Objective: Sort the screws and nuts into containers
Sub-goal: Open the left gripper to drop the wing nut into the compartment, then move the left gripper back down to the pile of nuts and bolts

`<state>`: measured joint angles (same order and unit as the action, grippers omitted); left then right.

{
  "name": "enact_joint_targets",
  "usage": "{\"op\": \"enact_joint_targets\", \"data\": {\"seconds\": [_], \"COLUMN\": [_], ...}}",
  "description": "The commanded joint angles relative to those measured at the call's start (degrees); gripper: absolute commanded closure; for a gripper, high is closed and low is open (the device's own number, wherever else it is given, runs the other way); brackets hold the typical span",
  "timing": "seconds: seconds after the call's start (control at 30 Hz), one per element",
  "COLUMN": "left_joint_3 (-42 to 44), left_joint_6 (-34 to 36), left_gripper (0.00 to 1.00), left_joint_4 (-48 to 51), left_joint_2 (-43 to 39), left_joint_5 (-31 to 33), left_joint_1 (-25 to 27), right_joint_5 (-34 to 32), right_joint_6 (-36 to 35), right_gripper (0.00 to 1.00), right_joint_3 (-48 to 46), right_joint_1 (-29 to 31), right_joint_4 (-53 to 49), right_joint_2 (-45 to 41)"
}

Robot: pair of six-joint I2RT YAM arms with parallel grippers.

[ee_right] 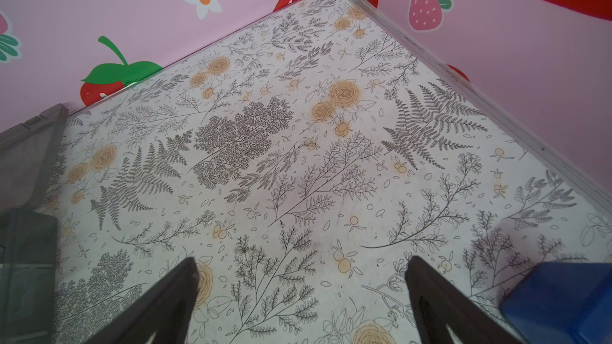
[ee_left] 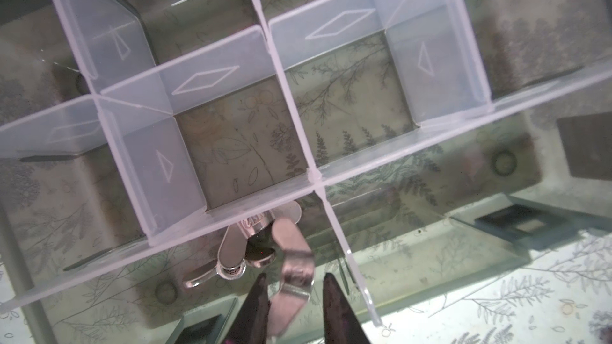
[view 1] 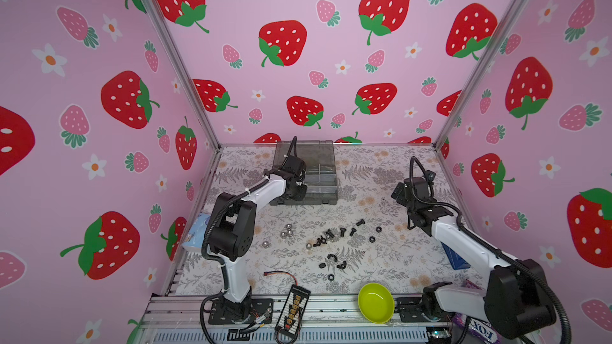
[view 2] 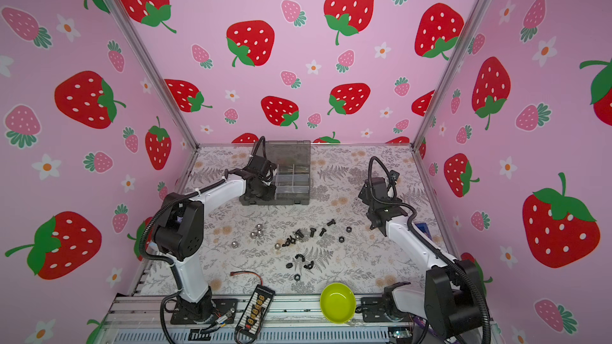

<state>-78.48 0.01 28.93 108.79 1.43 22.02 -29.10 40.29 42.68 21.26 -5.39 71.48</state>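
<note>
The containers are compartments of a smoky-grey organizer box (view 1: 319, 182) (view 2: 293, 183) with its lid up, at the back of the table. My left gripper (view 1: 298, 190) (view 2: 262, 190) (ee_left: 294, 277) hangs over a front compartment (ee_left: 414, 226), its fingers apart. A silver winged nut (ee_left: 294, 259) sits blurred between them, with a gap to one finger. Another silver winged nut (ee_left: 231, 253) lies in the same compartment. Loose silver nuts (view 1: 288, 230) (view 2: 258, 230), black screws (view 1: 342, 232) (view 2: 313, 231) and black nuts (view 1: 378, 228) (view 2: 348, 228) lie mid-table. My right gripper (view 1: 397, 193) (view 2: 362, 193) (ee_right: 301, 261) is open and empty over bare mat.
A lime-green bowl (view 1: 376, 302) (view 2: 337, 302) sits at the front edge. A black connector board (view 1: 293, 306) with a red-and-black wire lies front centre. A blue box (view 1: 457, 258) (ee_right: 563, 302) sits beside the right arm. A pale blue packet (view 1: 198, 233) lies behind the left arm.
</note>
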Motion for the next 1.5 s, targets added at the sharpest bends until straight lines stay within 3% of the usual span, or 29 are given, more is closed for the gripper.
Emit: {"op": "enact_joint_targets", "data": {"seconds": [0.0,0.4,0.6,0.77,1.13,1.47], "left_joint_3": [-2.21,2.41,10.74,17.08,25.1,21.71], "left_joint_6": [1.05,-3.04,-4.64,-6.44,-16.58,-21.78], "left_gripper": [0.61,0.57,0.57,0.57,0.57,0.61], "left_joint_4": [0.67,1.57,0.89,2.02,-1.06,-5.53], "left_joint_2": [0.65,-8.88,-17.52,-21.89,-24.43,-19.11], "left_joint_5": [-0.03,4.63,5.74,8.33,5.21,2.69], "left_joint_1": [0.2,3.71,10.71,19.62,28.04,32.45], "right_joint_5": [-1.39,-0.95,-0.61,-0.33,0.63,0.28], "right_joint_6": [0.66,0.66,0.62,0.4,0.21,0.4], "right_gripper": [0.0,0.0,0.0,0.0,0.0,0.0], "right_joint_3": [-0.86,-0.84,-1.28,-0.75,-0.41,-1.32], "right_joint_1": [0.24,0.19,0.19,0.19,0.19,0.19], "right_joint_4": [-0.99,-0.39,0.32,0.33,0.66,0.13], "right_joint_2": [-1.21,-0.56,-0.27,0.36,0.85,-0.55]}}
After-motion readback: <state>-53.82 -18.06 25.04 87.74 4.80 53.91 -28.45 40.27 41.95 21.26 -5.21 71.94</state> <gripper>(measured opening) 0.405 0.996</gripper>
